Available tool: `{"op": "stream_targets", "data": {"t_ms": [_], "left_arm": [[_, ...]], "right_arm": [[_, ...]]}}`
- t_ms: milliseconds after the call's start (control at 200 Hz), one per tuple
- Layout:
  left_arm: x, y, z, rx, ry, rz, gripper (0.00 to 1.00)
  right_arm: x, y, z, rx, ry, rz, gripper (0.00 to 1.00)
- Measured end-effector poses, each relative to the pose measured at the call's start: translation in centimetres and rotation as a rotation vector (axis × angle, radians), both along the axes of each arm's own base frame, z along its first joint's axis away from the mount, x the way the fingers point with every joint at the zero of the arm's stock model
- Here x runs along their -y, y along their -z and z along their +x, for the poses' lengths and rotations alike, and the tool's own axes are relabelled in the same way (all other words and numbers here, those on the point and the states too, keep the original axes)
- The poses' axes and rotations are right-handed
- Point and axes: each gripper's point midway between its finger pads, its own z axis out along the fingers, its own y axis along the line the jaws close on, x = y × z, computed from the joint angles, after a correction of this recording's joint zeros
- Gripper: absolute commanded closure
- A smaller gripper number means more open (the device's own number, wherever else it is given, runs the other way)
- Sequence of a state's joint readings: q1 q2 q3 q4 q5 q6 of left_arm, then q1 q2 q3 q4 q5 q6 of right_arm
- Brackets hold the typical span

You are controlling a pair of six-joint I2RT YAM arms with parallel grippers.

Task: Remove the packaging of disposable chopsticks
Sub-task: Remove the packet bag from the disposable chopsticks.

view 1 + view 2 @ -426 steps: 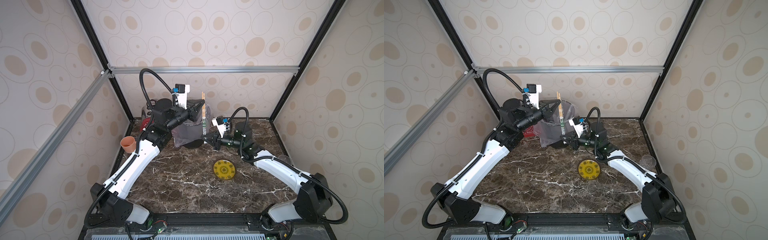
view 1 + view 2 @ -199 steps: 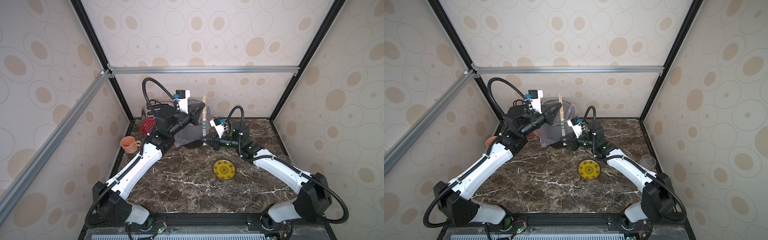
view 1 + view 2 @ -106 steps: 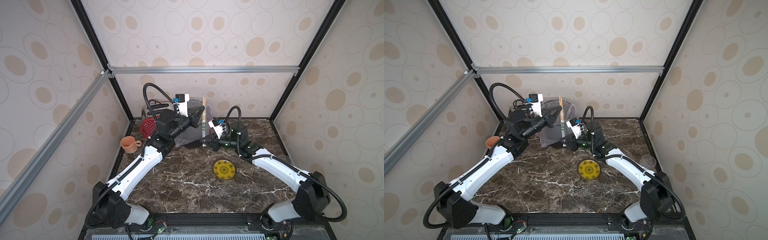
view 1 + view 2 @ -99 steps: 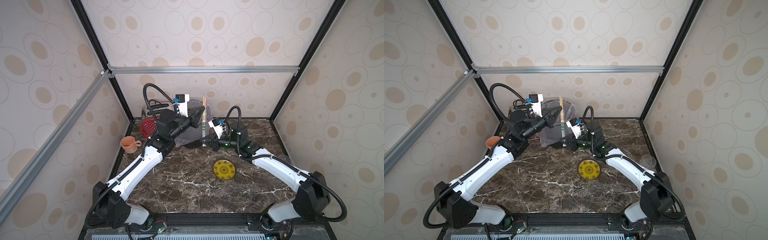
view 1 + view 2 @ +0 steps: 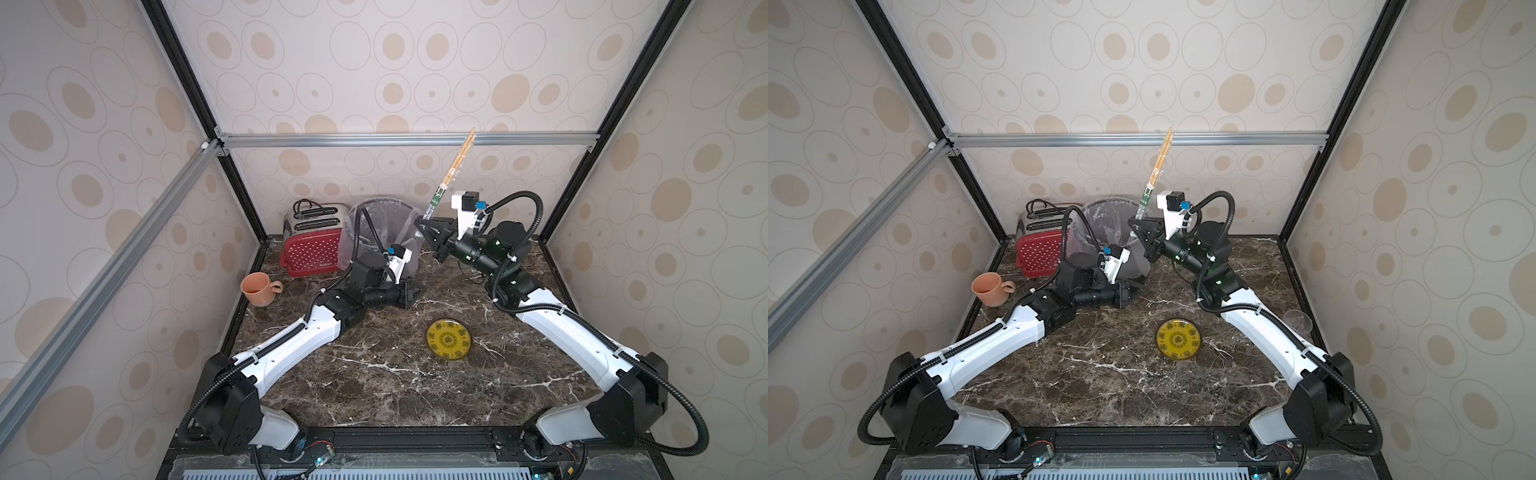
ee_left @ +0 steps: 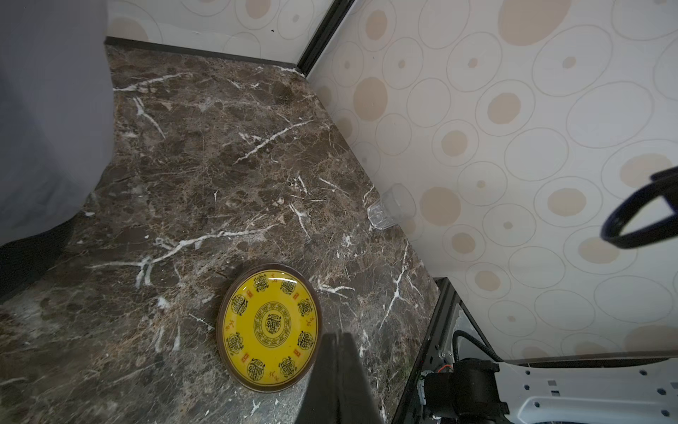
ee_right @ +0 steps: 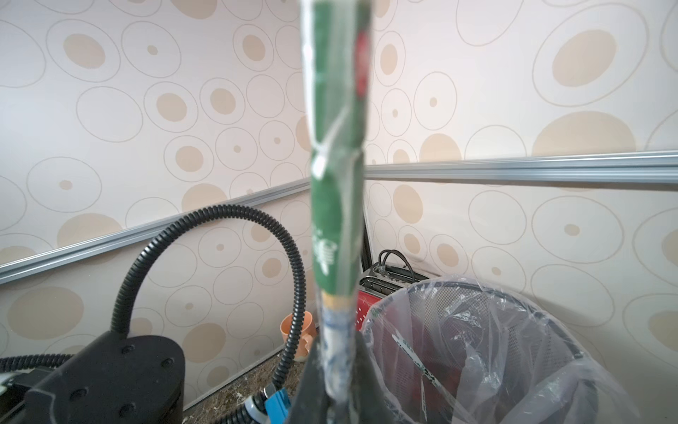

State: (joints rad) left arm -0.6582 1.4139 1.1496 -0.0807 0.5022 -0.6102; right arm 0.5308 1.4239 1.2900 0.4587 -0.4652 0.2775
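Note:
My right gripper [image 5: 430, 230] [image 5: 1141, 229] is raised beside the bin, shut on the lower clear end of the packaging [image 7: 335, 352]. Its green printed section [image 5: 436, 200] [image 5: 1144, 201] [image 7: 337, 147] sits just above the jaws. The disposable chopsticks [image 5: 457, 160] [image 5: 1160, 160] rise out of it, tilted up and to the right, their tips near the metal rail. I cannot tell how far the clear sleeve covers them. My left gripper [image 5: 412, 291] [image 5: 1134, 291] [image 6: 337, 339] hangs over the table, shut and empty, well apart from the sticks.
A grey mesh bin [image 5: 384, 226] [image 7: 477, 348] lined with a clear bag stands at the back, a red toaster [image 5: 311, 243] to its left. An orange cup [image 5: 257, 289] sits at the left edge, a yellow dish [image 5: 449, 343] [image 6: 269, 326] mid-table, a clear glass [image 5: 1298, 322] by the right wall.
My left gripper has come off the upper end of the sticks and dropped lower. My right gripper has risen, and the sticks now lean to the right.

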Motion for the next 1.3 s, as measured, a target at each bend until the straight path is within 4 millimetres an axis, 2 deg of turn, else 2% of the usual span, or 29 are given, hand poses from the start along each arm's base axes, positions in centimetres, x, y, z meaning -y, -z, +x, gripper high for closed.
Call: {"op": "stream_targets", "data": {"t_ms": [130, 215, 371, 431, 651, 841, 1107, 1302], "left_arm": [[-0.7, -2.6, 0.5, 0.042, -0.023, 0.0, 1.0], [-1.7, -5.1, 0.6, 0.095, -0.045, -0.012, 0.93], [-5.0, -9.8, 0.8, 0.208, -0.106, -0.047, 0.52], [-5.6, -11.4, 1.1, 0.245, -0.118, -0.056, 0.42], [-4.1, -16.1, 3.7, 0.338, -0.092, -0.087, 0.41], [-3.2, -19.2, 5.6, 0.408, -0.076, -0.103, 0.43], [-3.8, -22.7, 5.4, 0.482, -0.078, -0.143, 0.42], [-3.5, -23.0, 5.2, 0.488, -0.057, -0.159, 0.43]], "right_arm": [[0.0, 1.7, -0.2, -0.025, -0.006, -0.023, 1.0], [-0.1, 3.9, -0.2, -0.066, -0.009, -0.06, 1.0], [-0.2, 6.8, -1.1, -0.116, -0.044, -0.116, 1.0], [-0.5, 7.5, -1.6, -0.127, -0.073, -0.127, 1.0], [-1.8, 10.2, -3.6, -0.17, -0.167, -0.161, 1.0], [-2.1, 10.5, -3.9, -0.186, -0.18, -0.159, 1.0], [-2.5, 11.3, -4.5, -0.194, -0.209, -0.173, 1.0], [-2.6, 11.7, -4.4, -0.202, -0.209, -0.176, 1.0]]}}
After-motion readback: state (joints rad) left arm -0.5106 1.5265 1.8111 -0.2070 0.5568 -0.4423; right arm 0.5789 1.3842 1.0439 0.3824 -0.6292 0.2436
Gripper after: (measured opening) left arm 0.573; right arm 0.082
